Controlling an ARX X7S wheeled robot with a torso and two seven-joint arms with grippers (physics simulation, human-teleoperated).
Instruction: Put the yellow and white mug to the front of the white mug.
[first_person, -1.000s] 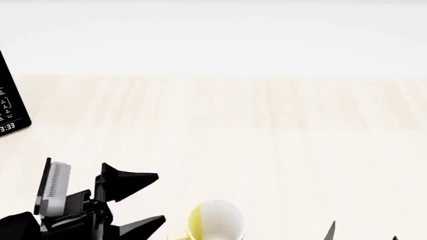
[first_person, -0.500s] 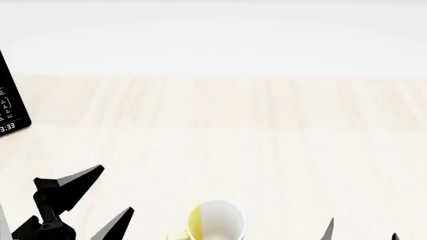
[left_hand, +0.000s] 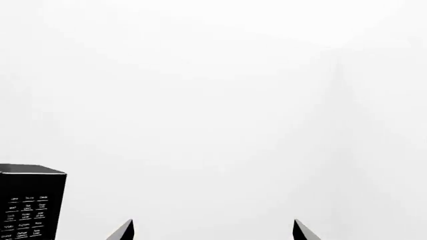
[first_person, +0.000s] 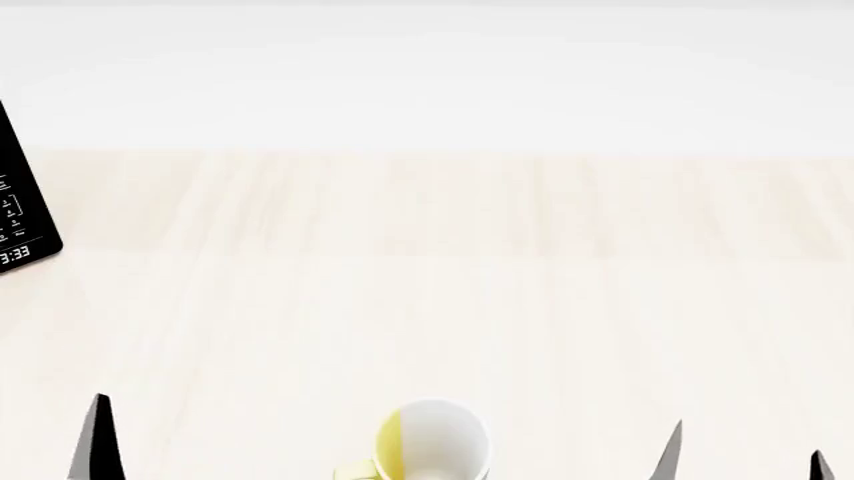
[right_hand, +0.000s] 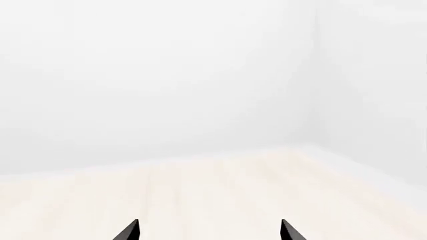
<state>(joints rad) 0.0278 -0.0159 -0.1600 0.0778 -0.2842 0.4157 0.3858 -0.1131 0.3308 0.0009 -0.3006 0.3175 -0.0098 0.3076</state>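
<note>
Where the head view cuts off at its lower edge, the yellow mug (first_person: 430, 443) stands upright on the pale table (first_person: 441, 300), untouched. Left gripper (left_hand: 212, 231) and right gripper (right_hand: 209, 231) both show tips spread wide, holding nothing. Black keypad appliance (first_person: 19, 215) sits far left.

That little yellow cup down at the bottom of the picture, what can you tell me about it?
The yellow and white mug stands upright on the pale wooden table, at the near edge of the head view, so its lower part is cut off. Its outside is yellow, its inside and rim white, and it looks smooth like glazed ceramic. A bit of yellow handle sticks out at its lower left. It appears empty. Nothing touches it; neither gripper is near it, and neither wrist view shows it.
</note>
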